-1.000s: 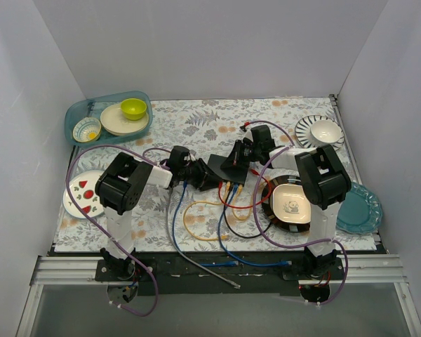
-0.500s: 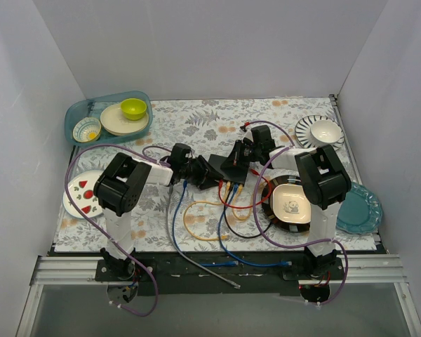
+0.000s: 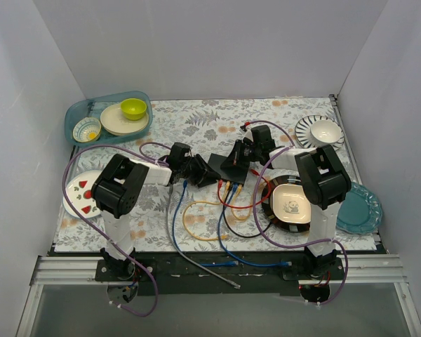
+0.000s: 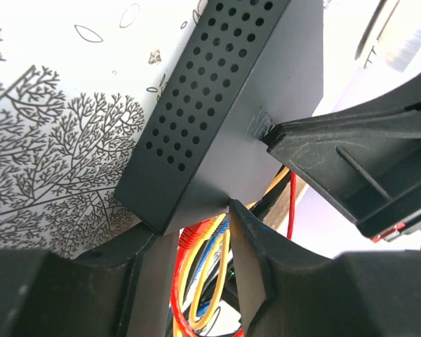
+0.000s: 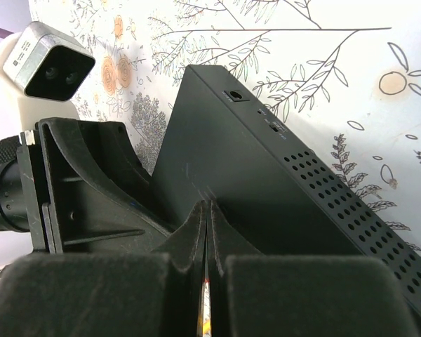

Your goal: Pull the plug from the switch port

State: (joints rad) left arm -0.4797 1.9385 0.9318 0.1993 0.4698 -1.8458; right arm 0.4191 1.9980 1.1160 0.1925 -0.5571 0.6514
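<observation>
The black switch (image 3: 222,168) lies mid-table on the floral mat. Its perforated side (image 4: 196,112) fills the left wrist view. Red, yellow and blue cables (image 3: 228,191) run from its near edge. My left gripper (image 3: 208,172) is open at the switch's left corner. Between its fingers (image 4: 247,274) hang the red plug (image 4: 195,236) and the yellow and blue cables. My right gripper (image 3: 234,164) is shut with nothing in it, and its fingertips (image 5: 209,205) rest on the switch's matte top (image 5: 281,189).
A black-rimmed panda plate (image 3: 272,208) sits right of the switch, with a teal plate (image 3: 362,210) beyond it. A strawberry plate (image 3: 83,193) is at the left, a blue tray (image 3: 74,111) of bowls back left, and a striped plate (image 3: 305,126) back right. Cable loops (image 3: 196,226) lie in front.
My left gripper has barely moved, still at the switch's corner and over the plugged cables. The right gripper has stayed on the switch top.
</observation>
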